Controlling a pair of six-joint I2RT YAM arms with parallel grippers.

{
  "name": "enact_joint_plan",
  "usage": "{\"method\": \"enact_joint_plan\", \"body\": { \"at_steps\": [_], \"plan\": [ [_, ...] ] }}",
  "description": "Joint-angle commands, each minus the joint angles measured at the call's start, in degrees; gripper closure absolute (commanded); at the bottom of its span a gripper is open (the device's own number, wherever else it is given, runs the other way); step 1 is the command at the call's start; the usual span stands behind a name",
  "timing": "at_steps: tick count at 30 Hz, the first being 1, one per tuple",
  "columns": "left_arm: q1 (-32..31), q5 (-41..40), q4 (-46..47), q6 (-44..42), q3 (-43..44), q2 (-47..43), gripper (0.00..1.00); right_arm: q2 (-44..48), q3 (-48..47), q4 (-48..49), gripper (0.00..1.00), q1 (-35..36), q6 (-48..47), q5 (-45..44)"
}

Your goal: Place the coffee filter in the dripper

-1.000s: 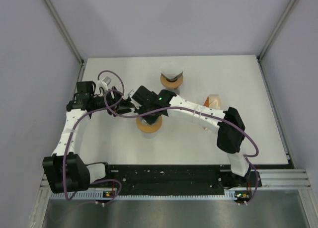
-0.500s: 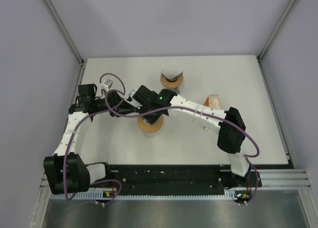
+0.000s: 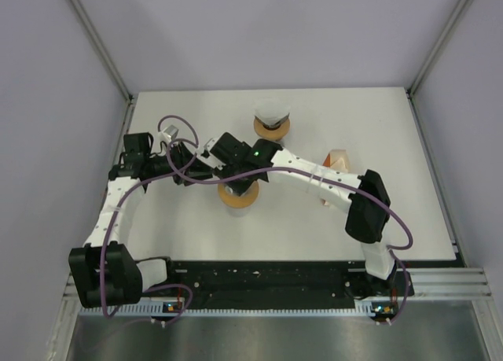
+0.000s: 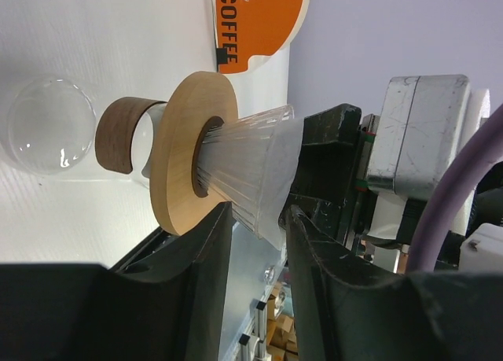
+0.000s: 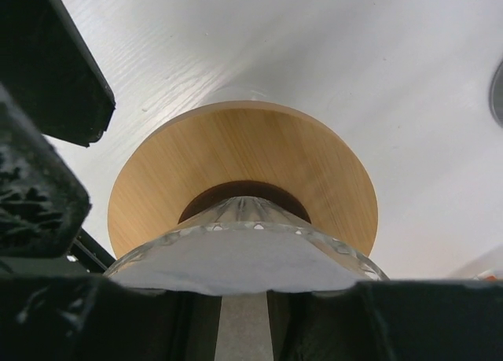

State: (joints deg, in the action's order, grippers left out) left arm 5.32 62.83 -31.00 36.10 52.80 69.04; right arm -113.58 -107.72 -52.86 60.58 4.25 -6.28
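**Filter's basically in the dripper, now the fiddly bit**

I'm driving this remotely, so I'm going off the cams. The coffee filter (image 5: 236, 263) is sitting inside the glass cone of the dripper (image 5: 236, 156). The white paper comes up to the ribbed rim, directly below the tips of the right gripper (image 5: 244, 320). On the right wrist cam the paper's top edge runs right under both fingers. I honestly can't tell if they're pinching it or just parked against it. The left wrist cam doesn't settle it either, because the black fingers sit at the cone's mouth and hide that edge.

The left gripper (image 4: 259, 235) is partly open with nothing gripped. The cone and its wooden collar (image 4: 185, 152) sit just ahead of its tips, side-on. The dripper is perched on the glass carafe (image 4: 47, 125) (the orange COFFEE pack (image 4: 263, 19) is further off beyond that, not in play).

My read is that we're at seat-and-release, not the carry. The next move needs the right fingers apart and lifted straight up off the rim, slowly, so the paper doesn't ride up with them. If it lifts or sits crooked, my fix would be a light nudge down into the cone. The left could steady the collar, but I'd keep it gentle so the dripper doesn't tip off the carafe.
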Motion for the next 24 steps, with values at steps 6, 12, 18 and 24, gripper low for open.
{"method": "enact_joint_plan", "body": {
  "at_steps": [6,12,18,24],
  "plan": [
    [-0.2,1.5,2.6,0.2,-0.9,-1.2,0.61,3.7,-1.9,-0.9,0.67,-0.7,-0.3,-3.6],
    [-0.4,1.6,3.7,0.9,-1.6,-1.4,0.62,4.9,-2.3,-1.2,0.64,-0.8,-0.3,-5.1],
    [-0.4,1.4,3.9,1.0,-1.9,-1.5,0.62,5.1,-2.1,-1.6,0.89,-0.7,-0.5,-5.8],
    [-0.4,1.3,3.9,1.0,-2.0,-1.6,0.62,5.6,-2.4,-1.9,0.92,-0.7,-0.5,-5.9]
  ]
}}
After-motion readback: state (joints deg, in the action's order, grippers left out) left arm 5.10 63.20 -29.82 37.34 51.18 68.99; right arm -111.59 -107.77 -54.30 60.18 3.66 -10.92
